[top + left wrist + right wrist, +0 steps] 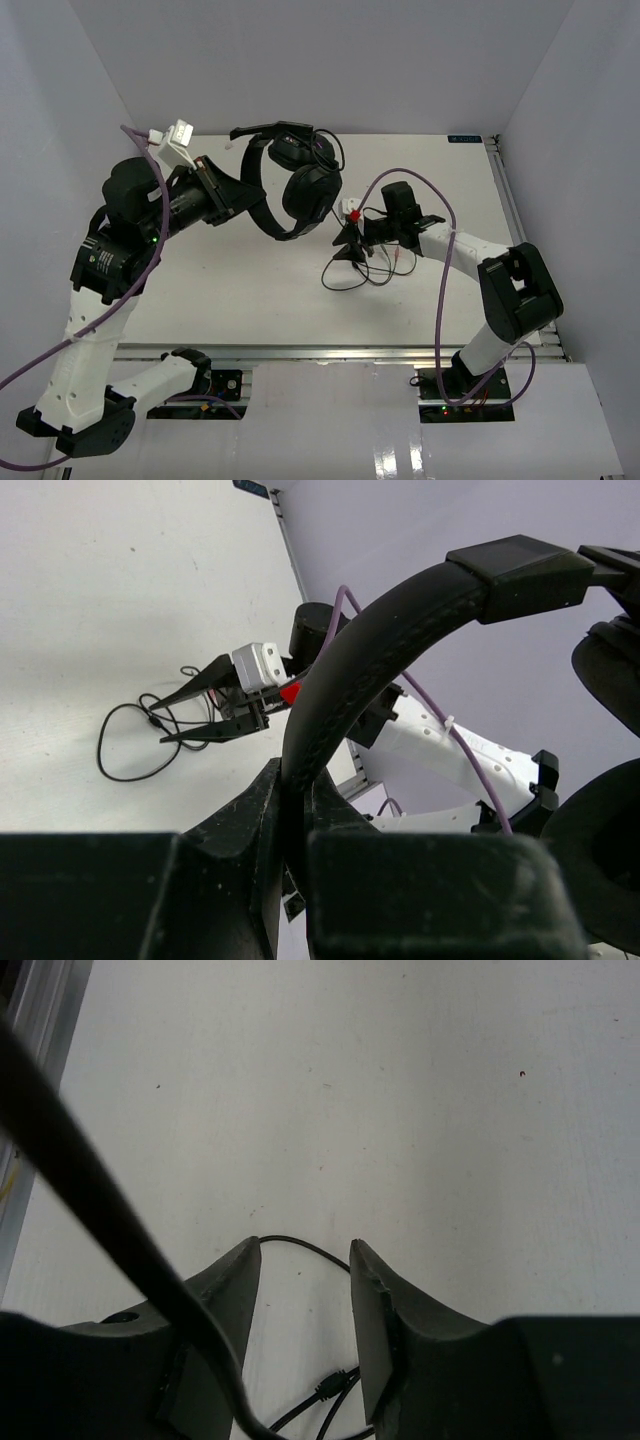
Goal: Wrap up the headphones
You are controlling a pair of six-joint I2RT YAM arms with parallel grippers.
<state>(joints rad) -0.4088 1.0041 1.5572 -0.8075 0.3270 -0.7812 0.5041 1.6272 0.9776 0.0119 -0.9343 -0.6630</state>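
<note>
We see the left gripper (228, 196) clamping the headphones (295, 185) by the band (262, 215) aloft, earcups (308, 192) facing right, while their cable (300, 1243) loops on the table (250, 290) under the parted right gripper (350, 247), plugs too small to discern.

cutting off both earcups (600, 860) of the headphones (390, 640) at the left wrist view's right edge; hiding cable (290, 1239) parts behind the right gripper (305, 1260).

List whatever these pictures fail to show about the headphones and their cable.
- Cable ends: too small in the top view, and cut off by the bottom edge in the right wrist view.
- Headphones: earcups cut off by the right edge in the left wrist view.
- Blurred dark strand beside the right tool: both ends run out of frame.
</note>
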